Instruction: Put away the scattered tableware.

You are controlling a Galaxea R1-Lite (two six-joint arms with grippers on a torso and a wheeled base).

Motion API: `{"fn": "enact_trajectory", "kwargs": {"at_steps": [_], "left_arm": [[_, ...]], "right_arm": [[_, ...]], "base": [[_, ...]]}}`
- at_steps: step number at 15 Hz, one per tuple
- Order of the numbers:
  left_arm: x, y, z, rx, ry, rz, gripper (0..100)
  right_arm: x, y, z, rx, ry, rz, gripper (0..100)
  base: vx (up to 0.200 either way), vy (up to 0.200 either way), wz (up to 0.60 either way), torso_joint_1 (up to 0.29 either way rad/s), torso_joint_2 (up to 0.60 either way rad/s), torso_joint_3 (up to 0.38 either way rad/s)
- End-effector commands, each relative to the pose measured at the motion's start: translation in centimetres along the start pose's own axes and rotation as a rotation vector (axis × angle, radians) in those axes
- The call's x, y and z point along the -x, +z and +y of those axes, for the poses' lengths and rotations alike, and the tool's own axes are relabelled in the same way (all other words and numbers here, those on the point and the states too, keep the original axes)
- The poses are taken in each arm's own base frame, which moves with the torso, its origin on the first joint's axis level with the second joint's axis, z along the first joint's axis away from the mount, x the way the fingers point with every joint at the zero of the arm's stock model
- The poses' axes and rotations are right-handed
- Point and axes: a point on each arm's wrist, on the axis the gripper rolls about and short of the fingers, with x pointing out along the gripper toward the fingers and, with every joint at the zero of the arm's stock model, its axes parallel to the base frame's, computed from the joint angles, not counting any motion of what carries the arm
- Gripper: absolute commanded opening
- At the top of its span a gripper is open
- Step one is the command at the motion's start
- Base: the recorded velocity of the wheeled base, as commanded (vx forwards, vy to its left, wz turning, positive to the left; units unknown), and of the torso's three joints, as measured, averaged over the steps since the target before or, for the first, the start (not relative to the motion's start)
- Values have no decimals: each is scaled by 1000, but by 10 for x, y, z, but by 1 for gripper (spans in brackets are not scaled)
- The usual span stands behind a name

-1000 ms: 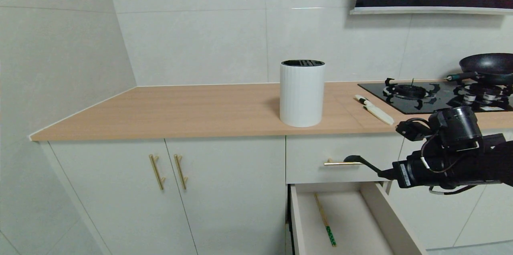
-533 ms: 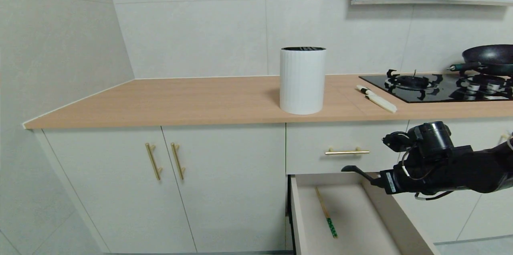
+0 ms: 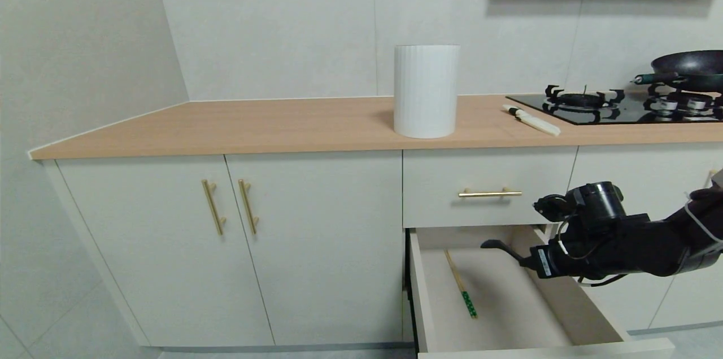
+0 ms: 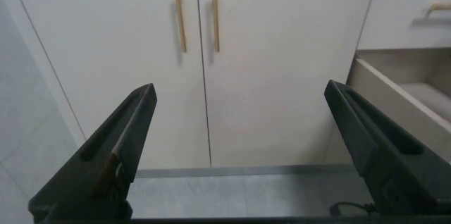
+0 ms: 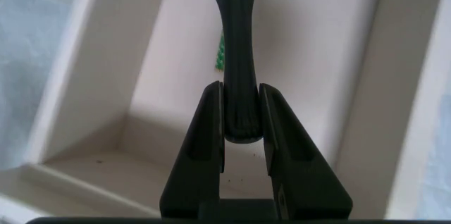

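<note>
1. R gripper [image 3: 535, 262]: low, right of scene, in front of the cabinets, over the open drawer [image 3: 422, 297]. Fingers [image 5: 210, 136] are clamped narrow on the handle of a dark utensil [image 3: 500, 247].
2. Dark utensil: sticks out left from the fingers, w/ its rounded end above the drawer's far middle part. Not touching the drawer floor as far as the head view shows.
3. Drawer: lower of two, pulled out toward the near side. A chopstick [image 3: 460, 290] w/ a green patterned tip lies on its floor, left of centre, running far-to-near.
4. Upper drawer [image 3: 452, 175] is closed, gold bar handle across its front.
5. L gripper [image 4: 239, 94]: fingers spread wide, nothing between them, facing the double cabinet doors [image 4: 204, 55] low near the floor.
6. Counter [image 3: 254, 125]: white ribbed cylinder holder [image 3: 425, 91] stands upright near the middle. A knife [image 3: 534, 121] w/ a pale blade lies to its right, apart from it, just beside the stove.
7. Stove [image 3: 615, 113]: black glass hob at far right, w/ a dark wok [image 3: 686, 65] on the right burner.
</note>
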Motion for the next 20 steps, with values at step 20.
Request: {"fn": "enact_trajectory", "kwargs": {"at_steps": [20], "left_arm": [[0, 0, 0, 1, 0, 0, 100]], "right_arm": [[-130, -15, -26, -54, -277, 8, 0]], "base": [[0, 0, 0, -8, 53, 20]]}}
